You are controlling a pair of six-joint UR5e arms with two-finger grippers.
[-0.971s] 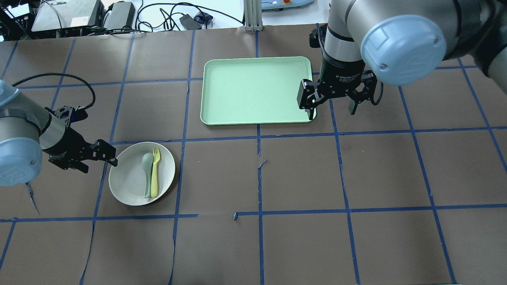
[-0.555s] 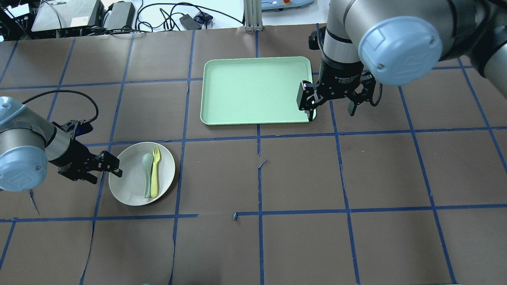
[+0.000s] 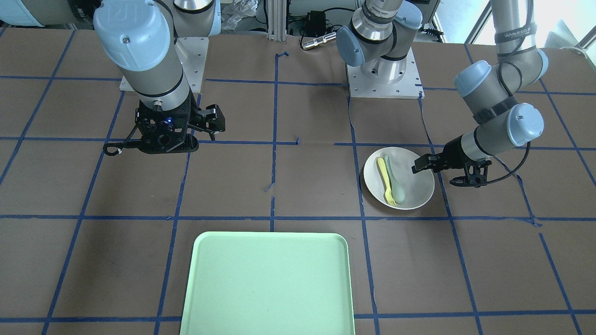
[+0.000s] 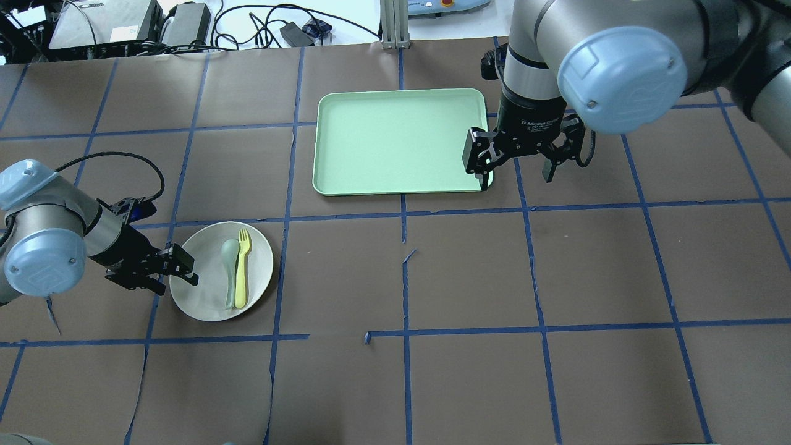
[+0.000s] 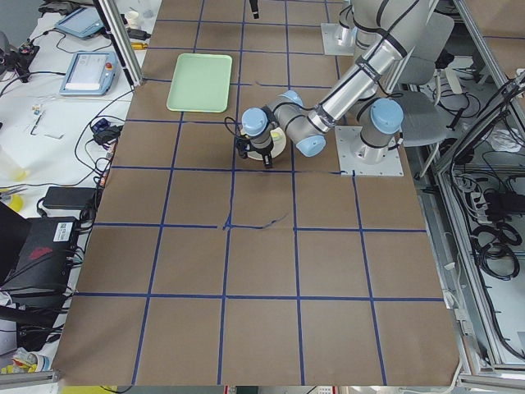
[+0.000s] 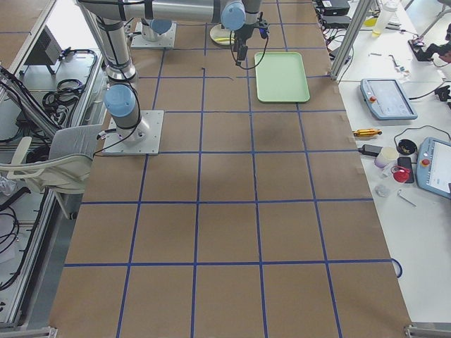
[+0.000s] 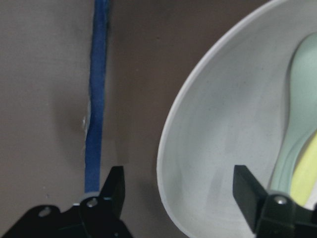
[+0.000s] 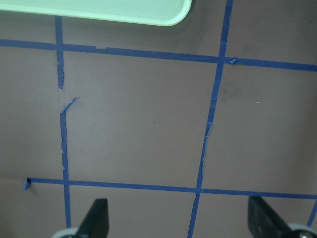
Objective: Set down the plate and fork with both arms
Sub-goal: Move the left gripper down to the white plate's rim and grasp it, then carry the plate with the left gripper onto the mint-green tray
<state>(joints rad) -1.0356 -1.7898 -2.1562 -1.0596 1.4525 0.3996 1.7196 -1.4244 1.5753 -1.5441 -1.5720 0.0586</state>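
Note:
The off-white plate [image 4: 204, 303] lies at the table's left, with the pale-yellow fork [image 4: 242, 272] and a grey-green spoon [image 4: 230, 266] side by side in it. My left gripper [image 4: 176, 278] is open at the plate's left edge. In the left wrist view one finger [image 7: 111, 188] is outside the rim and the other [image 7: 247, 191] is over the plate's inside [image 7: 223, 148]. My right gripper [image 4: 516, 170] is open and empty, above the table by the tray's near right corner. The front view shows the plate [image 3: 419, 193], fork [image 3: 382, 179] and left gripper [image 3: 435, 174].
A mint-green rectangular tray [image 4: 395, 142] lies empty at the middle back, also in the front view [image 3: 265, 284]. Blue tape lines [image 4: 405, 272] cross the brown table cover. Cables and boxes [image 4: 185, 25] sit beyond the far edge.
My left gripper has moved toward the plate and nearer the robot, so that its fingers now straddle the plate's left rim. The right arm has barely moved.

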